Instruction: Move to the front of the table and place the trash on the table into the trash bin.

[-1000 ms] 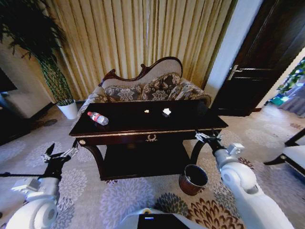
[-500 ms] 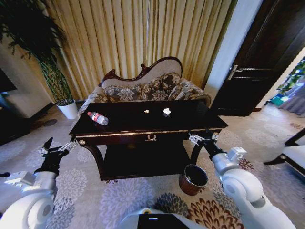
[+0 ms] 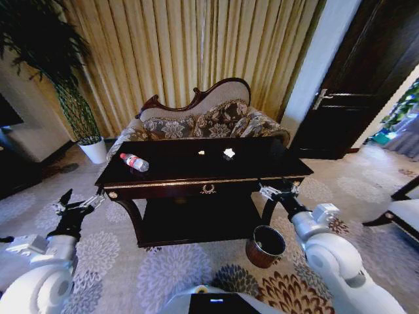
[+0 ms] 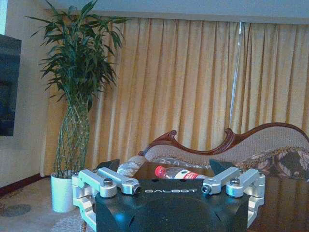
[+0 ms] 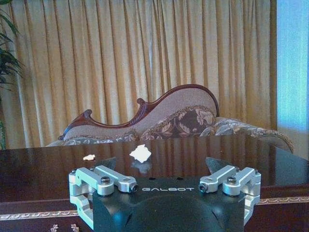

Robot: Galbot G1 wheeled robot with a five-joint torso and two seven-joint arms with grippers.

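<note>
The dark glossy table (image 3: 262,165) stands straight ahead, with the trash on top of it. A clear bottle with a red cap (image 3: 134,161) lies near the table's left end. Two white paper scraps (image 3: 228,153) (image 3: 201,152) sit near the far middle. The reddish-brown trash bin (image 3: 265,245) stands on the carpet by the front right leg. My left gripper (image 3: 78,206) hangs open off the table's front left corner, facing the bottle (image 4: 178,173). My right gripper (image 3: 278,190) is open at the front right corner, a little higher than the tabletop and facing the scraps (image 5: 140,152).
A floral sofa (image 3: 209,121) stands right behind the table, in front of gold curtains. At the left are a tall plant and its white pot (image 3: 95,150). To the right are a dark door (image 3: 366,78) and a chair (image 3: 399,212). Patterned carpet surrounds the table.
Both arms have shifted a little since a second ago: the right gripper moved left away from the table's front right corner, the left gripper edged up and outward. Nothing moved in the last half second.
</note>
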